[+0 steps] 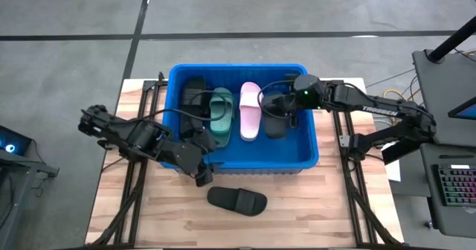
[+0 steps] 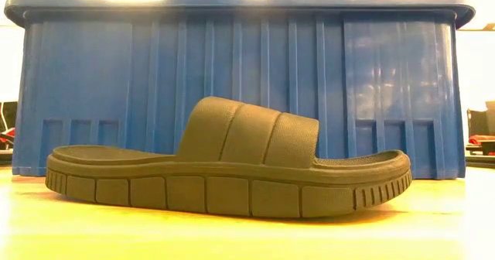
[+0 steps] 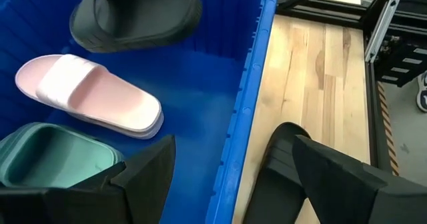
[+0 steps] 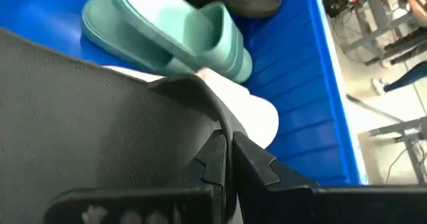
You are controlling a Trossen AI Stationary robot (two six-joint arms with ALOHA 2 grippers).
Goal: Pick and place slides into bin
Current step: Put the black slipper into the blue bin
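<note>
Hands: right hand [image 1: 277,110] grips a black slide [image 1: 275,116] over the bin [image 1: 245,163]; left hand [image 1: 202,170] hangs open astride its near rim.

White lettering "TROSSEN" printed along the forearm link of the dark right robot arm [image 1: 372,109], read from the high view; letters small, only just legible. Nothing else readable: no marks made out on the bright blue ribbed plastic bin [image 2: 247,90], nor on the dark rubber slide sandal [image 2: 232,171] lying on the wooden worktop [image 1: 297,213] in front of it. Keys of the backlit keyboard [image 1: 455,190] beside the worktop too small to read.
</note>
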